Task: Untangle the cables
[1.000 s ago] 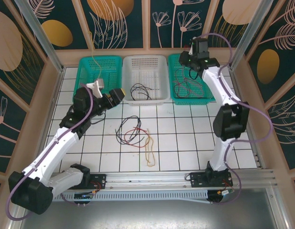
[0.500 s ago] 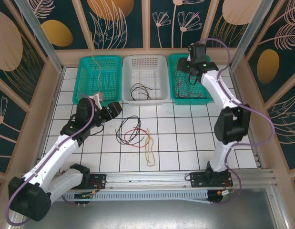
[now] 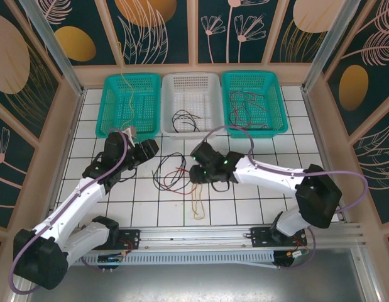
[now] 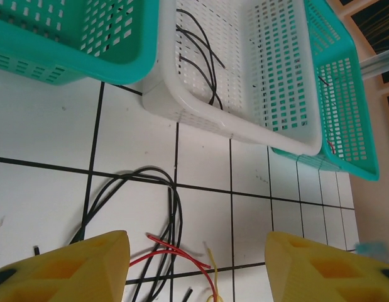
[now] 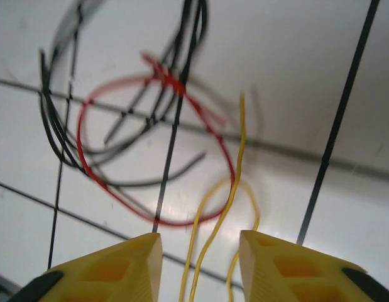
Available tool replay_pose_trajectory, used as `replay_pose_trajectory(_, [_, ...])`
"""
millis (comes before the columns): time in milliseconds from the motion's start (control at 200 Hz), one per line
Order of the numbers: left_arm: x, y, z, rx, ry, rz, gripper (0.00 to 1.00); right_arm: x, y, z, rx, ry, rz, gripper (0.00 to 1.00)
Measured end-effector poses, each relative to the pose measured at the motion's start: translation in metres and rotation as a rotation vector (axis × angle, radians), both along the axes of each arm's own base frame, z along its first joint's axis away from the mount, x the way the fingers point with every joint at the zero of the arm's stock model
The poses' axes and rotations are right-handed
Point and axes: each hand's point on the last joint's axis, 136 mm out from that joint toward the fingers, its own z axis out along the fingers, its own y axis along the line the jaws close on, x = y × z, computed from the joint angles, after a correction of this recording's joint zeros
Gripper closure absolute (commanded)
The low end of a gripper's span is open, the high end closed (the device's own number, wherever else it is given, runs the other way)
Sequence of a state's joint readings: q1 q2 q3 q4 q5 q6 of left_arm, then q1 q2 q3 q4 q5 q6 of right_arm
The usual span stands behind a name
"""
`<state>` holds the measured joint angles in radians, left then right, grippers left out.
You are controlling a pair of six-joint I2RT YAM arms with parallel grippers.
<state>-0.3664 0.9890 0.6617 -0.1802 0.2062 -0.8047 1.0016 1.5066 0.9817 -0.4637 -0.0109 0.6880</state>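
No word, number, label or brand mark can be read anywhere — not on the white basket [image 3: 193, 80], the teal basket left of it [image 3: 147, 104], the teal basket right of it [image 3: 274, 94], or the tiled table [image 3: 244, 146] in front of it.

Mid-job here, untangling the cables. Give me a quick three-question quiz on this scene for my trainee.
1. True or false: the white perforated plastic basket holds thin black wires.
2. In the right wrist view, which colour of cable appears in the gap between the right tool fingers? A red, B black, C yellow.
3. Fill in: the left tool has its jaws ___.
Key: 1 true. 2 C, the thin yellow cable. 3 open.
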Motion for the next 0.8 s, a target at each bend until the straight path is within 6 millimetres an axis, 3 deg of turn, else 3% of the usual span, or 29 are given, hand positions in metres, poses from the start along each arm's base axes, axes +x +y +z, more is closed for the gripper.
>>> replay_pose_trajectory(315, [0.004, 0.004, 0.002, 0.017, -0.006, 0.027, 0.43, -0.045, 0.012, -0.046, -0.067, 0.17, -0.042, 0.72])
replay_pose_trajectory(526, [0.01, 0.002, 0.02, 0.0, -0.044, 0.028, 0.45, -0.044, 0.006, -0.051, -0.093, 0.178, -0.08, 0.86])
replay_pose_trajectory(641, [0.012, 0.001, 0.017, 0.001, -0.036, 0.028, 0.45, -0.041, 0.004, -0.053, -0.102, 0.174, -0.091, 0.87])
replay_pose_trajectory(801, [0.013, 0.0, 0.014, 0.003, -0.025, 0.024, 0.46, -0.032, -0.002, -0.054, -0.112, 0.161, -0.112, 1.0])
